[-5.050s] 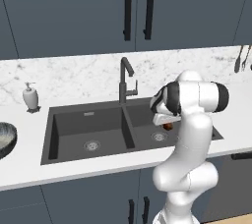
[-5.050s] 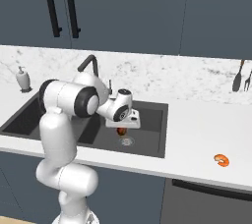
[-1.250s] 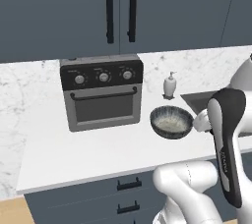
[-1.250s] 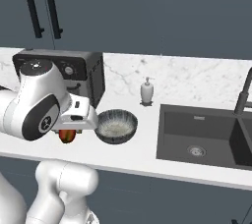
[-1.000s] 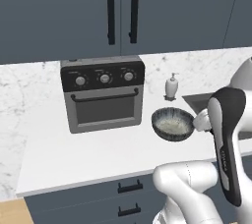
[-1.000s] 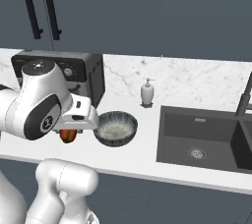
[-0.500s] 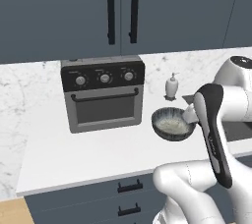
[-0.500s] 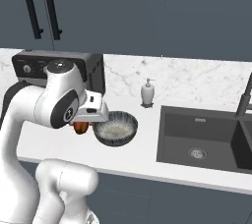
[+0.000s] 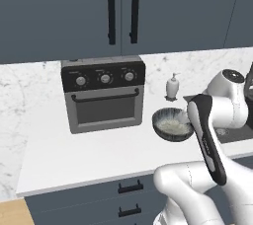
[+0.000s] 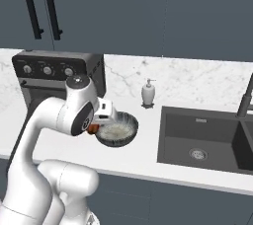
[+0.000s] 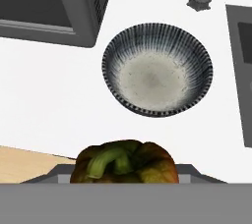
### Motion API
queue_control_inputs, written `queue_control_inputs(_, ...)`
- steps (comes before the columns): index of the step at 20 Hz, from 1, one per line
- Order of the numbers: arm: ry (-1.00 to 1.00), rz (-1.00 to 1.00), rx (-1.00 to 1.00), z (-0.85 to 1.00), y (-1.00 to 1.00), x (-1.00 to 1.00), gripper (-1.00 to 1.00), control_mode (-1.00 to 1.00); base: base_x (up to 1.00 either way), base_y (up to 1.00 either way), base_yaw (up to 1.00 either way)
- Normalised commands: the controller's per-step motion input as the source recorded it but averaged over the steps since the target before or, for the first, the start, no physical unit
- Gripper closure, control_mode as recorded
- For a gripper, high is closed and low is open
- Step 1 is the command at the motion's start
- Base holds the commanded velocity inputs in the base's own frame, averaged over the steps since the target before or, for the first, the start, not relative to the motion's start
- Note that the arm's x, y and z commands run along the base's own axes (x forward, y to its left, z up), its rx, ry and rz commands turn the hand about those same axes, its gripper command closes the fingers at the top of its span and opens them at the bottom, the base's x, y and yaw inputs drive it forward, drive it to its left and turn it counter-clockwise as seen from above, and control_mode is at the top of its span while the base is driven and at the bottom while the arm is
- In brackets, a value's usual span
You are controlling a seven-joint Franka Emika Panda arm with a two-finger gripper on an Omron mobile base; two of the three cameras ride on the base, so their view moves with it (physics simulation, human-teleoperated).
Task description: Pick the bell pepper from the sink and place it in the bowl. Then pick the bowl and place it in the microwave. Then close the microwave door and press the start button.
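Observation:
The bowl [image 11: 157, 75], dark blue-grey with a striped outside and a pale inside, stands empty on the white counter; it also shows as the bowl [image 9: 172, 124] and the bowl [image 10: 117, 130]. My gripper [image 10: 95, 127] hangs just short of the bowl's rim, shut on the orange-red bell pepper [image 10: 92, 129]. In the hand view the bell pepper [image 11: 124, 163], green stem up, hides the fingertips, with the bowl beyond it. The sink [image 10: 205, 140] lies to the right. The microwave and its door are out of view.
A silver three-knob countertop oven [image 9: 104, 98] stands on the counter left of the bowl. A white soap dispenser [image 10: 148, 92] sits behind the bowl near the wall. Dark cabinets [image 9: 121, 9] hang above. The counter's front edge [image 10: 148, 177] runs close below the bowl.
The base drove left from the sink to the bowl earlier. Over the last second the hand moved forward with the bell pepper, up to the bowl's rim. The bowl stayed put.

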Motion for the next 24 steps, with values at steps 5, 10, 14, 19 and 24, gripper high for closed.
queue_control_inputs(5,0.0,0.0,0.13,-0.22,-0.15,0.37,1.0,-1.0,0.0,0.0,0.0)
queue_control_inputs(10,0.03,0.0,0.03,-0.2,-0.01,0.5,1.0,-1.0,0.0,0.0,0.0)
queue_control_inputs(14,0.02,0.0,0.0,-0.26,0.0,0.44,1.0,-1.0,0.0,0.0,0.0)
queue_control_inputs(19,0.0,0.0,0.0,-0.26,-0.06,0.31,1.0,-1.0,0.0,0.0,0.0)
queue_control_inputs(24,0.0,0.0,0.0,-0.35,-0.02,0.31,1.0,-1.0,0.0,0.0,0.0)
